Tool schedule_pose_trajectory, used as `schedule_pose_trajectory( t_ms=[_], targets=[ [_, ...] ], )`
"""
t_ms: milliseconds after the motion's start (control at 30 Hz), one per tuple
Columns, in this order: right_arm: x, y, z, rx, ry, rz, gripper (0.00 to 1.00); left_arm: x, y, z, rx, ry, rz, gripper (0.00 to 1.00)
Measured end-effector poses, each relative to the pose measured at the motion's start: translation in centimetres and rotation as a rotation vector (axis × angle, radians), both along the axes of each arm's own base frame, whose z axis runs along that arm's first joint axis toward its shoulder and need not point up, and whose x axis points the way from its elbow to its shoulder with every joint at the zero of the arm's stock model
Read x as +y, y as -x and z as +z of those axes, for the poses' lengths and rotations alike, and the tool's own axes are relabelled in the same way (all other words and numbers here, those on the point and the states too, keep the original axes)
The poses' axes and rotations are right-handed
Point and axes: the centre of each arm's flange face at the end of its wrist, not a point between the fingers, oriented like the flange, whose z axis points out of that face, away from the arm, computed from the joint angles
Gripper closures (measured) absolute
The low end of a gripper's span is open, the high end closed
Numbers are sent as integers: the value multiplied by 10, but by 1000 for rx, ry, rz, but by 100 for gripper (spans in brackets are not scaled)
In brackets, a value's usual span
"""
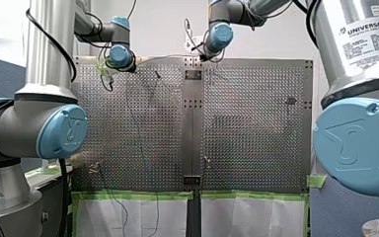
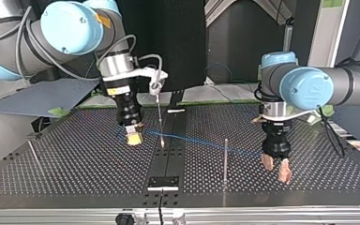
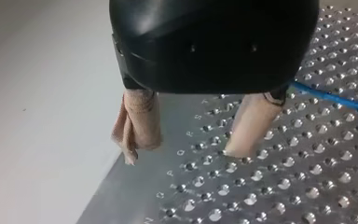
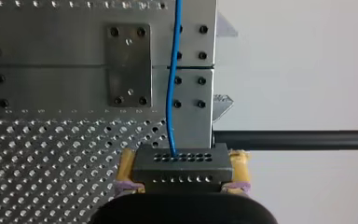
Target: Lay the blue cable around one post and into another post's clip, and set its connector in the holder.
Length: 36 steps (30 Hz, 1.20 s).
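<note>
My right gripper is clenched on the dark connector. In the right wrist view its yellow pads press the block from both sides. The blue cable leaves the block's face w/ the small holes and runs straight ahead over the counter.

In the top view the cable goes low across the counter's middle strip. It passes close to a thin post and reaches the area of my left gripper. I cannot tell if it touches the post. The left fingers are released, w/ nothing between them. The cable lies just beside them, not inside.

Handling, as I judge it:
- **Cable:** it looks thin, light and soft, so it can be pulled but not pushed, and it will sag where nobody holds it.
- **Connector:** it is the only rigid part, so it is the good place for a firm hold, as it is held now.
- **Second hold:** it should be on the cable itself, some way from the connector, e.g. w/ the left fingers, to lead it around a post.
- **Risks:** such a thin line may slip between soft pads. Too much tension may bend it sharply where it exits the block.

Routing seems not yet done.
</note>
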Motion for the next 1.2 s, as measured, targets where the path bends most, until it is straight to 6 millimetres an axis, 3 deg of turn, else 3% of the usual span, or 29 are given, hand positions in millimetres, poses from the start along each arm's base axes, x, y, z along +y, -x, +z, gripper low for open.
schedule_pose_trajectory(
  t_ms=[533,967,1200],
  targets=[
    [-56,18,-23,-4,-33,-83,39,-7,-29,-39,67,-30,-60,0],
    [-88,54,-63,13,-108,-224,39,-25,-20,-74,121,-20,-110,0],
    [-94,67,-91,-43,-135,-281,39,-30,-18,-78,122,6,-120,0]
  ],
)
